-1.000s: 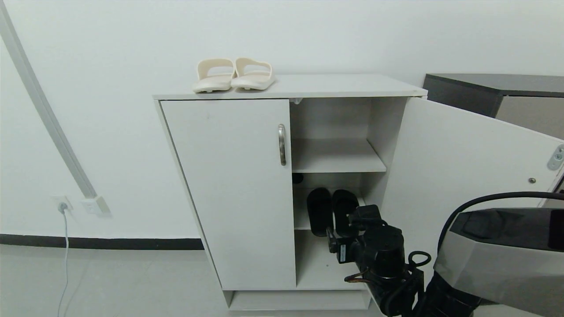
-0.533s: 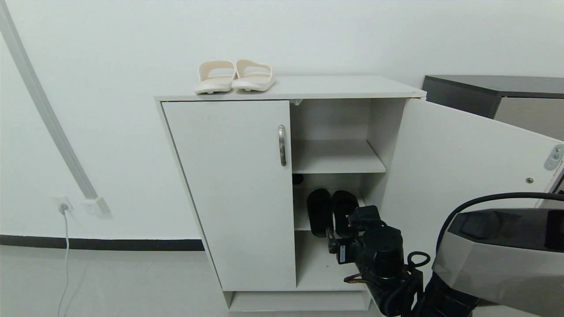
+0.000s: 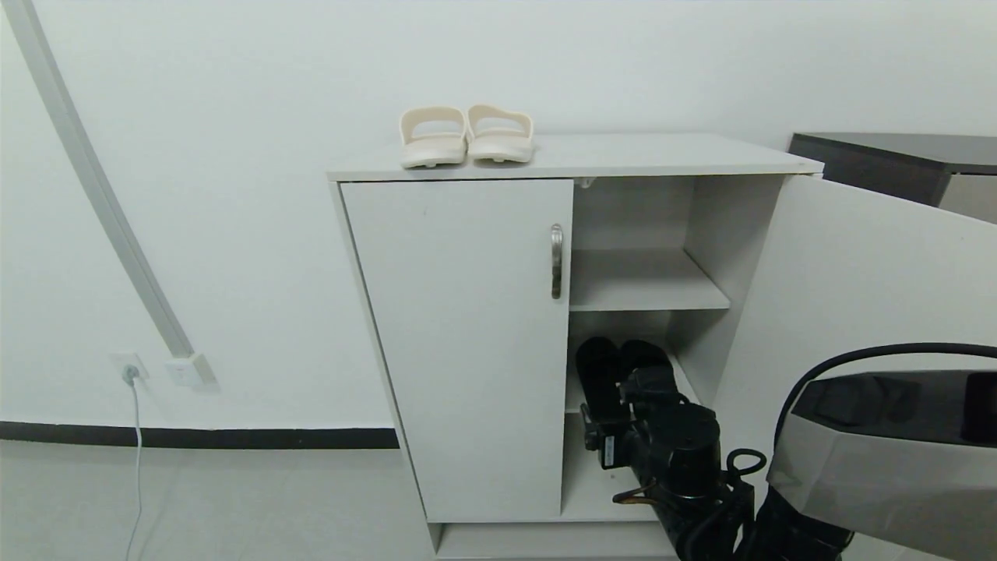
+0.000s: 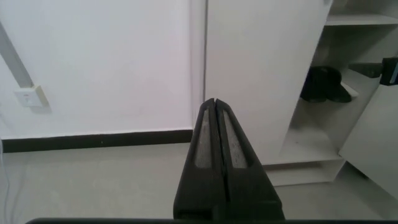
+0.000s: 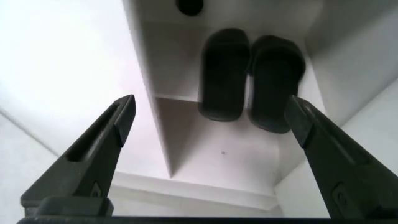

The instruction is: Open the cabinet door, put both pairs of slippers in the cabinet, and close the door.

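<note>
From the head view, a white cabinet [image 3: 662, 152] stands against the wall. Its left door [image 3: 459, 343] is closed, with a metal handle [image 3: 556, 261] upright at its inner edge, and its right door [image 3: 857, 288] is swung wide open to the right. The cream slippers [image 3: 466, 136] sit side by side on the cabinet top, near its left end. The black slippers [image 3: 615, 370] lie side by side on the middle shelf of the open compartment, under a bare upper shelf [image 3: 642, 280]. The right arm [image 3: 674, 448] is low in front of that compartment, and its front end partly hides the black pair. A wall socket [image 3: 128, 368] with a plugged-in cable [image 3: 136, 467] is to the cabinet's left.

In the left wrist view, the left gripper [image 4: 214, 106] has its jaws pressed together, holding nothing. It points toward the closed left door and hangs above the floor [image 4: 93, 180]. The black slippers show inside the open side beyond it.

In the right wrist view, the right gripper [image 5: 210, 104] has its jaws spread wide apart and empty. It faces the black slippers on their shelf, apart from them. A small dark round spot shows in the back wall above the same shelf.
</note>
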You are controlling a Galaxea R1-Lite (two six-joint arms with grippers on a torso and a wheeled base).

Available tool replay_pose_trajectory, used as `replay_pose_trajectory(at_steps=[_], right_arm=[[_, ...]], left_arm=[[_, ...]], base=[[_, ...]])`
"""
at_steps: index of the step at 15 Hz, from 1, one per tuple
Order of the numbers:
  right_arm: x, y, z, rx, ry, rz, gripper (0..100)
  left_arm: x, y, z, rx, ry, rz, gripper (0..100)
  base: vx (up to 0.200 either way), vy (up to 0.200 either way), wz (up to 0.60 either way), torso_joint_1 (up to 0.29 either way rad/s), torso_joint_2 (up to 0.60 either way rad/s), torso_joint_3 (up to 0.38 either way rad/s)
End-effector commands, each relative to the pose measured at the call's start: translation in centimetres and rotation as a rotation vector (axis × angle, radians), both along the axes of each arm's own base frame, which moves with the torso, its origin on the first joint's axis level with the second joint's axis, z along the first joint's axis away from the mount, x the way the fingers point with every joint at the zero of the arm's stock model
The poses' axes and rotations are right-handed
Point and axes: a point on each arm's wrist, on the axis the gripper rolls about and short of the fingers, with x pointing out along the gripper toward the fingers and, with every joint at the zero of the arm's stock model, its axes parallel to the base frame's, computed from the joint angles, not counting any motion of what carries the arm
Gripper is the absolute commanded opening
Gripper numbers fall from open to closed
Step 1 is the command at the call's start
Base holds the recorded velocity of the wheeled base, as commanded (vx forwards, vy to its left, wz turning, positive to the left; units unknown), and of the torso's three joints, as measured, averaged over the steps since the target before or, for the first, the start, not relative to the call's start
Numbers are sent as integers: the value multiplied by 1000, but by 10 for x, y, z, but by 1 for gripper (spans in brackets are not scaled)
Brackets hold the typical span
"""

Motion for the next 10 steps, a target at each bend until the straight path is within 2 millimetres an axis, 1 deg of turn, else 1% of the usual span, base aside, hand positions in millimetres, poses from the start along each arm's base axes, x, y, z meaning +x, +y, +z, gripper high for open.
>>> replay_pose_trajectory(at_steps=[1, 2, 8, 10], right_arm=[[-2, -1, -3, -11, 9, 2, 100], [-5, 0, -2, -7, 2, 10, 100], [-6, 0, -6, -36, -6, 31, 100], [-6, 0, -6, -44, -15, 37, 100]], left_arm=[[0, 0, 0, 0, 1, 0, 0], [0, 0, 0, -2, 1, -2, 0], [0, 0, 0, -2, 1, 0, 0], [0, 0, 0, -2, 1, 0, 0]], base=[[0, 200, 0, -2, 2, 2], [0, 200, 0, -2, -2, 2], [0, 200, 0, 2, 3, 4], [0, 0, 0, 0, 0, 0]])
